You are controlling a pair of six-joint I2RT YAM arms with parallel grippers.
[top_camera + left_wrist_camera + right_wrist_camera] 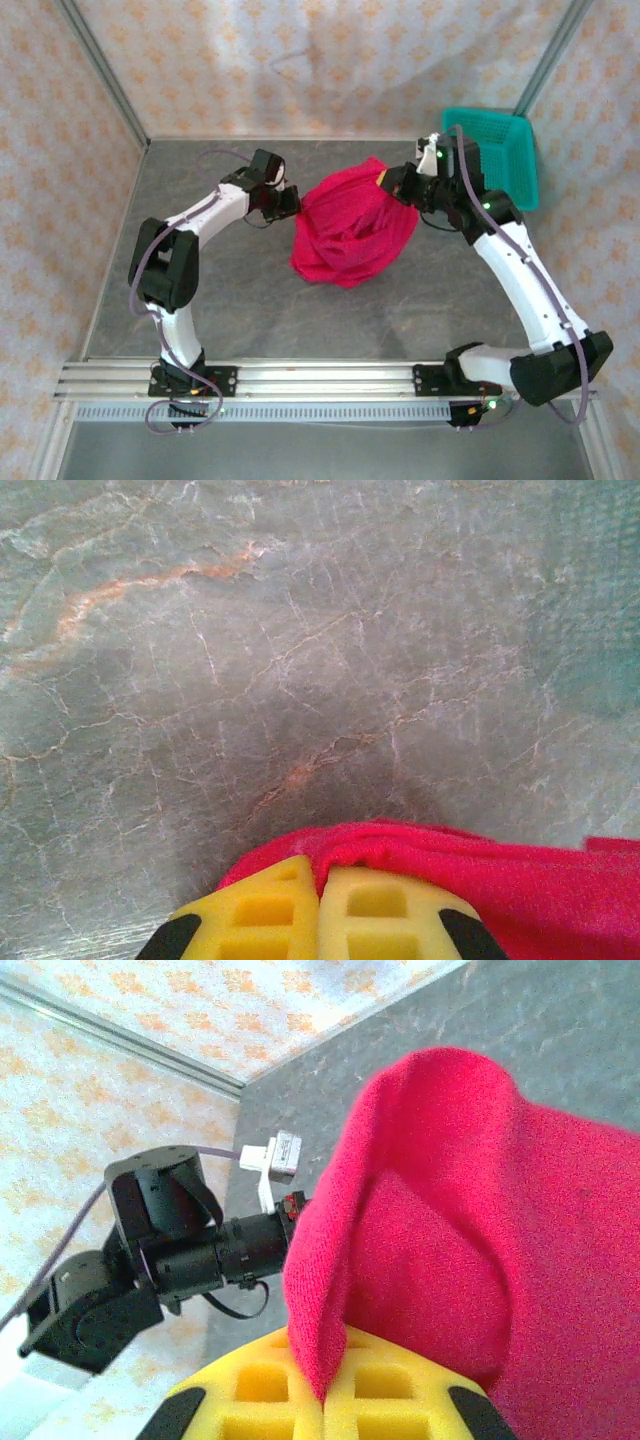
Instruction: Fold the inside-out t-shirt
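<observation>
Grey marbled tabletop (250, 320) carries the crimson t-shirt (350, 235), bunched near its middle between the two arms. The left gripper (288, 203) and the right gripper (393, 183) each pinch a cloth edge tightly.

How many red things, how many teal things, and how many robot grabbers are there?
Red t-shirt: 1
Teal basket: 1
Robot grippers: 2 (left gripper, right gripper)
Total: 4
</observation>
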